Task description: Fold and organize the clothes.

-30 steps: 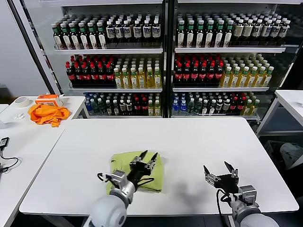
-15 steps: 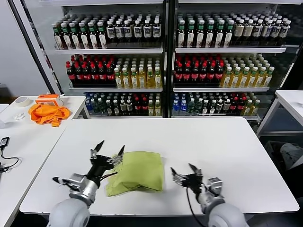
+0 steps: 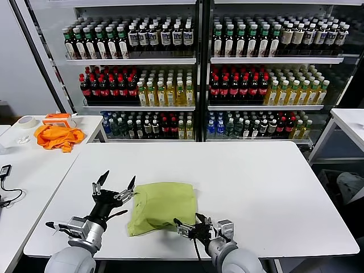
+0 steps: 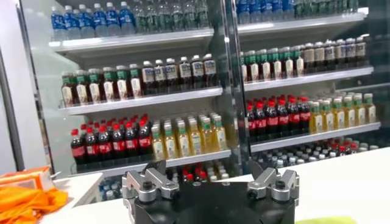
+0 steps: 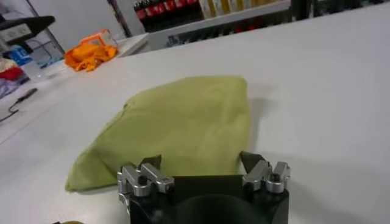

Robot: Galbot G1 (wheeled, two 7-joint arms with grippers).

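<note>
The lime yellow-green T-shirt (image 3: 163, 205) lies folded into a compact bundle on the white table (image 3: 256, 182), near its front edge; no print shows. My left gripper (image 3: 118, 177) is open and empty, raised just left of the shirt and apart from it. In the left wrist view my left gripper (image 4: 210, 178) faces the shelves, with a sliver of shirt (image 4: 334, 220) at the frame edge. My right gripper (image 3: 188, 219) is open and empty at the shirt's front right corner. In the right wrist view my right gripper (image 5: 200, 163) has its fingers spread in front of the shirt (image 5: 177, 128).
Drink-bottle shelves (image 3: 193, 74) stand behind the table. A side table (image 3: 34, 165) on the left holds the orange cloth (image 3: 57, 136), a tape roll (image 3: 25, 121), an orange box (image 3: 58, 118) and a cable (image 3: 7, 170). Another table (image 3: 350, 122) stands at far right.
My left gripper has moved off the shirt to its left and stays open. My right gripper has moved left across the table to the shirt's front right corner.
</note>
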